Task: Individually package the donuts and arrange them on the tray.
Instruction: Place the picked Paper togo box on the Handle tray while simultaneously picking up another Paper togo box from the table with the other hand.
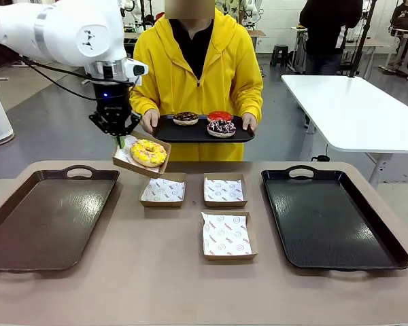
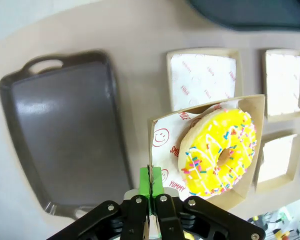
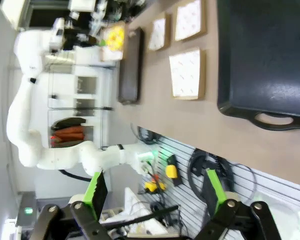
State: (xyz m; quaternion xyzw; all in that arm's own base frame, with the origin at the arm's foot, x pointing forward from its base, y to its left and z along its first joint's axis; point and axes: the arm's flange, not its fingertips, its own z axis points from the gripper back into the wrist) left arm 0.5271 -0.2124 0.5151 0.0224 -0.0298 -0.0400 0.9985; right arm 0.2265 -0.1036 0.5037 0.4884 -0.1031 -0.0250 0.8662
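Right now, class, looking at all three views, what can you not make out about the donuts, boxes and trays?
- Front view: the red donut is partly hidden behind the purple donut on the person's tray.
- Front view: the print on the box liners is too small to read.
- Left wrist view: the shut left gripper covers the carried box edge it pinches.
- Right wrist view: the right tray is cut off by the top and right edges.
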